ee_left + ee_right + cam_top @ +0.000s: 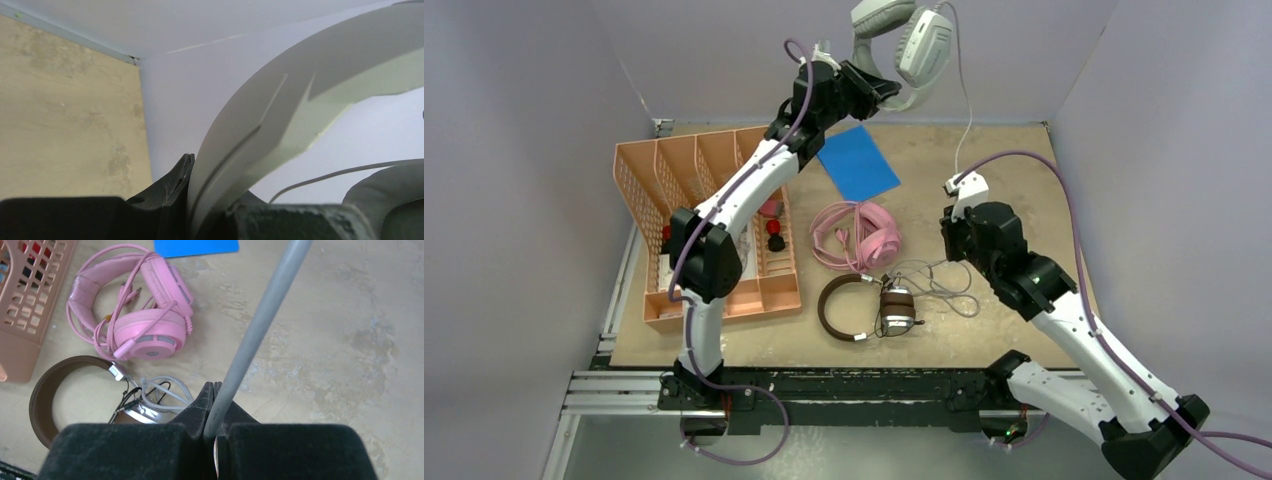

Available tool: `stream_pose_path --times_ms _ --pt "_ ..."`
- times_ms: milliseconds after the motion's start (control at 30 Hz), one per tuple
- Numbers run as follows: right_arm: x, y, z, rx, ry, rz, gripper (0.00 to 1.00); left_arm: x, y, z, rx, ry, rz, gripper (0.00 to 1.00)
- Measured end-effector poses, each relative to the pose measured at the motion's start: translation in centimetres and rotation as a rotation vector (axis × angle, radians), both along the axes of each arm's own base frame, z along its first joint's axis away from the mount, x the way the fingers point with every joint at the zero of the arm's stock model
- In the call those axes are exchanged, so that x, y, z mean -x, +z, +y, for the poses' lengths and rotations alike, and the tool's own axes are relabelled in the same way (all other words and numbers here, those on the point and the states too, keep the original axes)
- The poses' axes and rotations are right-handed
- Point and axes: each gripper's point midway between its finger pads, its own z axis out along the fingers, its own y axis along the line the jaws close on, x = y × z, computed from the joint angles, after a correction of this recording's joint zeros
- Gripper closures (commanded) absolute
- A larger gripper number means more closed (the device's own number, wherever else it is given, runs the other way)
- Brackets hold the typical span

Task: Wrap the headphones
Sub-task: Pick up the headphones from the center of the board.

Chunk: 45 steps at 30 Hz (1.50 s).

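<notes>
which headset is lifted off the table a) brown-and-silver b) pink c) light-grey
c: the left end effector holds the light-grey headset aloft, the right end effector pinches its grey cable; the pink headset and brown-and-silver headset lie on the table.

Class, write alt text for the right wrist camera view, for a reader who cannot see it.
The black fingers of the right gripper pinch a grey cable that runs up out of frame. Beyond, on the wooden table, lie a pink headset with its cable looped over it and a brown-and-silver headset, with an orange basket at the left edge.
</notes>
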Motion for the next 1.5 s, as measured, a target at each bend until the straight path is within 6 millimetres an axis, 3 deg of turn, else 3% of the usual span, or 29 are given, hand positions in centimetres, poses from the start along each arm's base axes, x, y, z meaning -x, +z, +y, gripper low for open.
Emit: stream_pose_path --times_ms 133,267,300,367,467,533,667,767,900,1000,1100,1267,1433,1500 --pt "-0.1 -0.1 -0.7 -0.011 -0.065 0.007 1.00 0.9 0.2 -0.7 0.033 -0.080 -0.007 1.00" --pt "-0.8 -0.3 -0.9 -0.026 -0.105 0.009 0.79 1.7 -0.4 -1.2 0.027 -0.138 -0.002 1.00" --pt "-1.1 -0.6 -1.1 -0.026 -0.122 0.018 0.66 1.9 -0.7 -1.3 0.017 -0.148 -0.002 1.00" --pt "-2.4 -1.8 -1.9 -0.038 -0.169 0.063 0.48 2.2 -1.5 -1.3 -0.009 -0.159 -0.001 1.00" --pt "-4.6 -4.4 -3.9 -0.073 -0.245 0.157 0.29 2.8 -2.9 -1.0 -0.071 -0.174 0.014 1.00" --pt "-5.4 -5.4 -4.3 -0.098 -0.251 0.196 0.20 3.2 -3.6 -0.7 -0.110 -0.178 0.024 1.00" --pt "-6.5 -4.6 -1.6 -0.191 -0.134 0.173 0.09 4.0 -4.5 -0.1 -0.166 -0.185 0.037 1.00" --pt "-7.8 -2.5 -0.4 -0.284 -0.064 0.096 0.09 4.5 -4.5 0.1 -0.191 -0.192 0.032 1.00" --pt "-10.0 -0.1 -1.8 -0.401 -0.079 0.017 0.13 4.9 -4.8 0.3 -0.219 -0.203 0.032 1.00" --pt "-11.0 0.4 -2.8 -0.450 -0.100 -0.008 0.14 5.1 -5.1 0.3 -0.230 -0.216 0.037 1.00" --pt "-10.8 -0.6 -3.3 -0.485 -0.116 -0.005 0.17 5.3 -5.2 0.3 -0.235 -0.227 0.037 1.00" --pt "-9.4 -3.4 -3.8 -0.547 -0.122 0.057 0.47 5.6 -5.2 0.2 -0.234 -0.243 0.039 1.00" --pt "-10.2 -2.8 -4.2 -0.606 -0.122 0.031 0.65 6.1 -4.9 0.0 -0.234 -0.268 0.028 1.00" --pt "-11.0 -2.6 -4.7 -0.629 -0.129 0.010 0.80 6.3 -4.7 0.0 -0.235 -0.276 0.021 1.00"
